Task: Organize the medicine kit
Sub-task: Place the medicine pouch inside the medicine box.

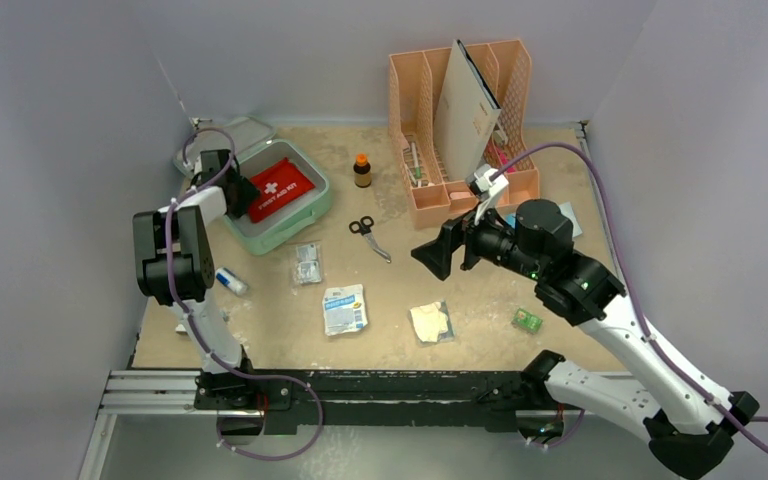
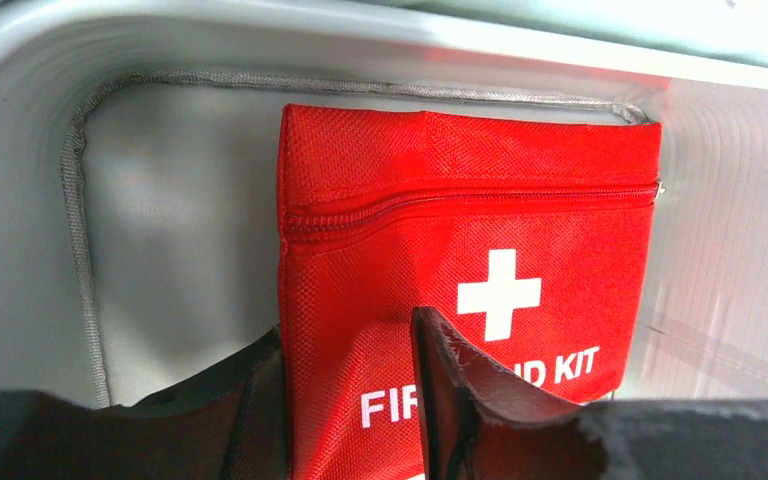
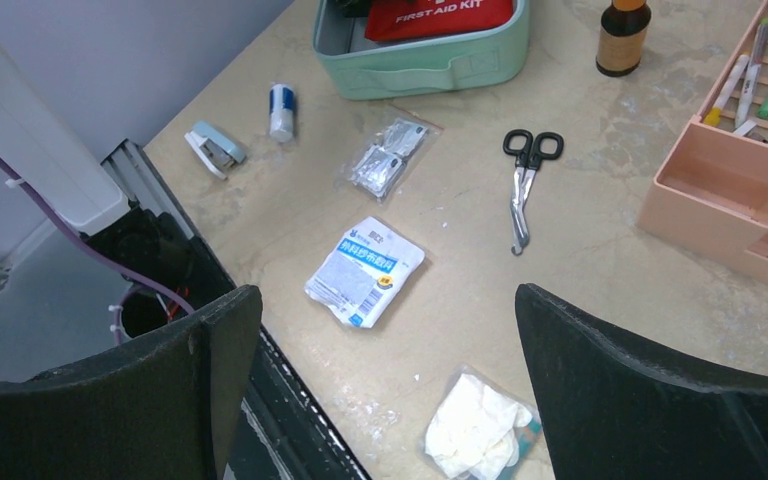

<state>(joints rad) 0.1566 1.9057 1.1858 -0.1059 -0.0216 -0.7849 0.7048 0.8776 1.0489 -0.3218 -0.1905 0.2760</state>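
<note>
The mint-green medicine kit (image 1: pixel 292 232) lies open at the back left, its lid (image 1: pixel 250 130) folded back. A red first-aid pouch (image 1: pixel 280 187) lies inside it. My left gripper (image 1: pixel 245 195) reaches into the case. In the left wrist view its jaws (image 2: pixel 345 330) stand parted, with the pouch's (image 2: pixel 520 200) near left corner rising in a loose fold between them. The case's grey lining (image 2: pixel 180 230) surrounds the pouch. My right gripper (image 1: pixel 440 255) hovers open over the table's middle, with nothing between its fingers (image 3: pixel 385 292). The right wrist view shows the kit (image 3: pixel 430 70) at its top edge.
Loose on the table: scissors (image 1: pixel 370 237), a brown bottle (image 1: pixel 362 170), a clear packet (image 1: pixel 308 263), a blue-white packet (image 1: pixel 344 308), a bag of white gloves (image 1: pixel 430 322), a small tube (image 1: pixel 230 281) and a green box (image 1: pixel 527 319). A peach file organizer (image 1: pixel 460 130) stands back right.
</note>
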